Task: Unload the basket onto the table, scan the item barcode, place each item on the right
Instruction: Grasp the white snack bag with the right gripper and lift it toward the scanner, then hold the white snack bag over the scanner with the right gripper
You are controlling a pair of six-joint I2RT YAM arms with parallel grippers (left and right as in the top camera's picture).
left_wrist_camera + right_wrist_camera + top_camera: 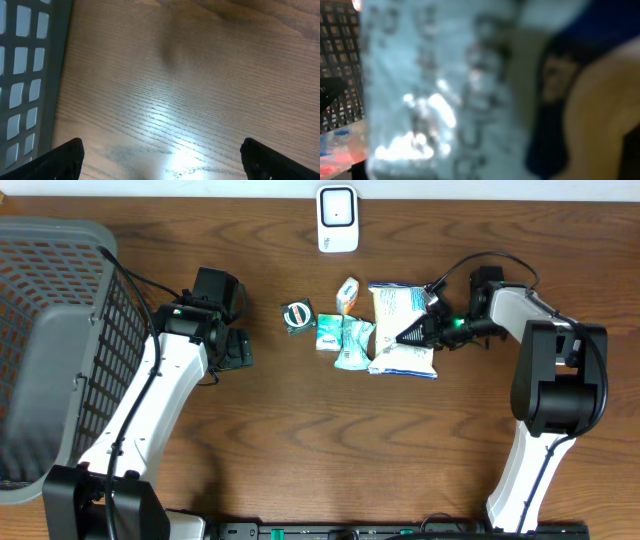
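Your right gripper (pixel 418 332) reaches in from 3 o'clock. Its jaws are pinched fully together on the white bag (pixel 393 305). The bag lies just right of the table's centre and touches small packets (pixel 345 340) at its 9 o'clock. The scanner (pixel 337 218) stands at 12 o'clock. Your left gripper (pixel 238 350) hangs spread wide and empty over bare wood, near the basket (pixel 60 330) at 9 o'clock.
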